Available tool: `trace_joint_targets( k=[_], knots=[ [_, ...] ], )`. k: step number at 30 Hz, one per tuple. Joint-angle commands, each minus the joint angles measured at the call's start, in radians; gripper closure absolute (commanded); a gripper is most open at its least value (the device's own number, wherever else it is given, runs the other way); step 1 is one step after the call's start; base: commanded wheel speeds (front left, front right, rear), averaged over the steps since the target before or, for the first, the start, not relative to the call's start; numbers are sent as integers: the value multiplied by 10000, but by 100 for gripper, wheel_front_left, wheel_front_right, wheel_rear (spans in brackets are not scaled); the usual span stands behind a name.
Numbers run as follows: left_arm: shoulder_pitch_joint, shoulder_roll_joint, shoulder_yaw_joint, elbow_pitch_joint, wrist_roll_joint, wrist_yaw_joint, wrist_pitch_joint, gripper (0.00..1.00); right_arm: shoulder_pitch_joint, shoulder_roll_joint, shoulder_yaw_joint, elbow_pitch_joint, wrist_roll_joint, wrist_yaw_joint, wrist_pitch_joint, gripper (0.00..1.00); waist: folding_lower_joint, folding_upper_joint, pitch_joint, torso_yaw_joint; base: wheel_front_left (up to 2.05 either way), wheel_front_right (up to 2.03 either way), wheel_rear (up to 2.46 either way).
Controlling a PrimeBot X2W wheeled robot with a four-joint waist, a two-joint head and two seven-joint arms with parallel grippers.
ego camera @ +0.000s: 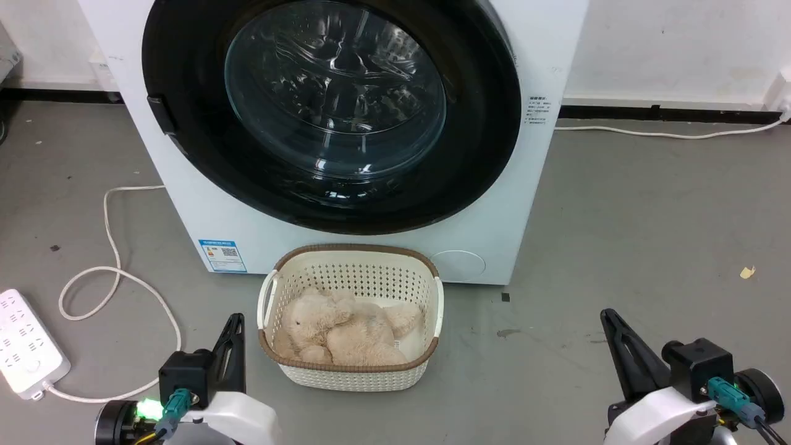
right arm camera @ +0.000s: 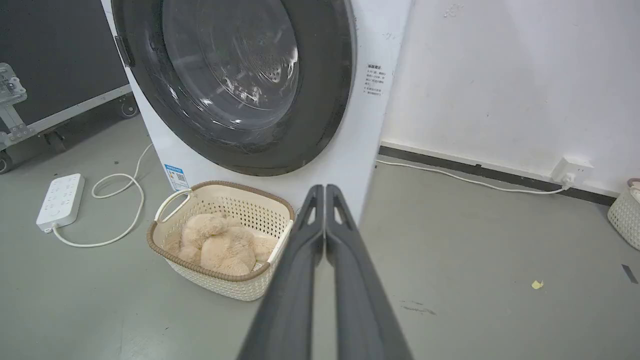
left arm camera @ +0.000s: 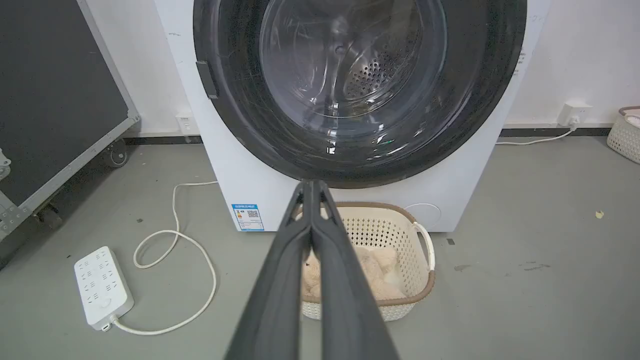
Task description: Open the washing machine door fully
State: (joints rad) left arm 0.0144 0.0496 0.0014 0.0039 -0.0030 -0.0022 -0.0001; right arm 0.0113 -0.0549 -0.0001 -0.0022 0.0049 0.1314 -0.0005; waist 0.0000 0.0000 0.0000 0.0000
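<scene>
While washing machine door (ego camera: pixel 185 161) is closed | left fingers (ego camera: pixel 233 337) together, low beside basket (ego camera: pixel 355 249) | right fingers (ego camera: pixel 624 349) together, low over floor (ego camera: pixel 618 216)

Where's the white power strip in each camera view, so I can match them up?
Head view: power strip at the lower left edge, on the floor.
Left wrist view: power strip lower left, on the floor.
Right wrist view: power strip at the left edge, mid-height.
Shared landmark: the blue label sticker to its right.
</scene>
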Motion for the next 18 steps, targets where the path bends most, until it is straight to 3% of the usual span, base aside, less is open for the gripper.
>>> trace_joint_targets(
  k=[1, 18],
  knots=[
    [-144, 6, -14, -39, 30, 22, 1, 100, -113, 47, 1, 22, -49, -7, 5, 100, 0, 0, 0, 0, 0, 0, 0],
    [-144, 6, -14, -39, 30, 22, 1, 100, -113, 47, 1, 22, -49, -7, 5, 100, 0, 0, 0, 0, 0, 0, 0]
  ],
)
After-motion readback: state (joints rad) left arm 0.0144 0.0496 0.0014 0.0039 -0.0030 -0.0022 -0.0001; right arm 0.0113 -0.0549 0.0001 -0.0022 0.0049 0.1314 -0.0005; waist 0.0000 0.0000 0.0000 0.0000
